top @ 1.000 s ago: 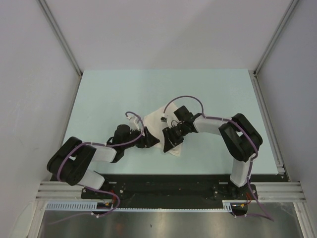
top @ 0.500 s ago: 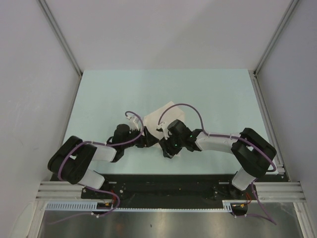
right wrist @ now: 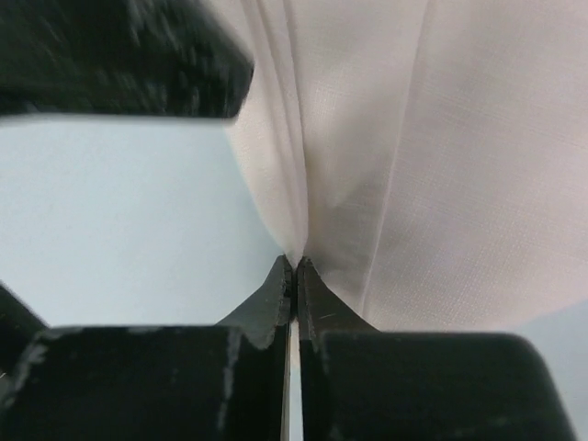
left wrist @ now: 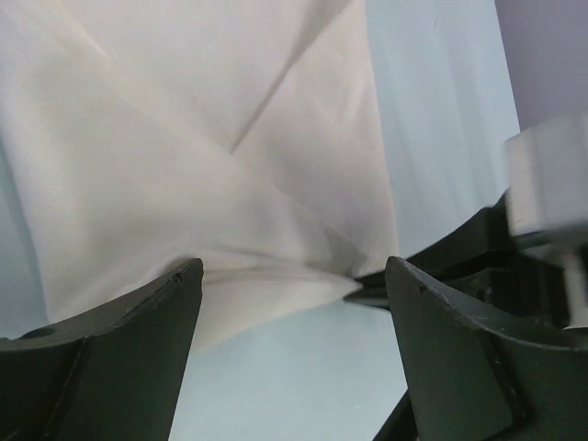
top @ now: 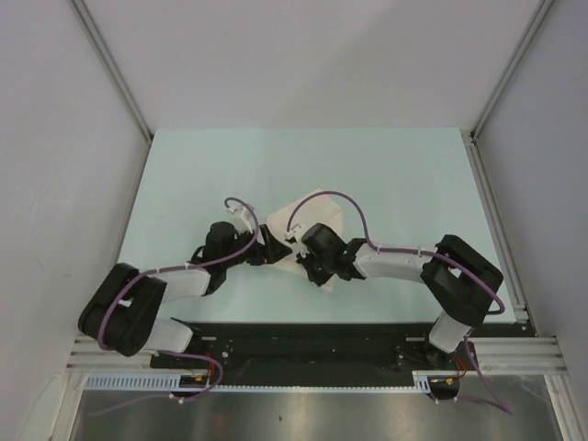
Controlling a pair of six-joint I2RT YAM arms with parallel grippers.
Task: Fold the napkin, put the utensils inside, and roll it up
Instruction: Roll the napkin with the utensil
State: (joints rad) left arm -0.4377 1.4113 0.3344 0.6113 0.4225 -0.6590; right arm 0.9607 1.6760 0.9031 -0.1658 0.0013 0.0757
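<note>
The right gripper [right wrist: 294,268] pinches the napkin [right wrist: 432,156] by its folded edge; the left gripper [left wrist: 292,276], at its 9 o'clock, gapes astride the corner — best closed low before lifting evenly.

This is a robot test cell in a lab, not a lived-in room. A pale mint table [top: 395,175] is boxed in by plain grey-white panels at 9 o'clock [top: 55,184], 12 o'clock [top: 312,55] and 3 o'clock [top: 551,184], joined by bare aluminium posts [top: 110,69]. At 6 o'clock two robot arms, a left arm [top: 175,280] and a right arm [top: 404,262], stand on a black base plate [top: 312,344] fixed to an aluminium rail [top: 101,351]. Purple cables [top: 335,195] loop over the arms, a white slotted cable duct [top: 129,381] runs beside the rail, and a brushed steel sheet [top: 312,418] lies at the very bottom.
</note>
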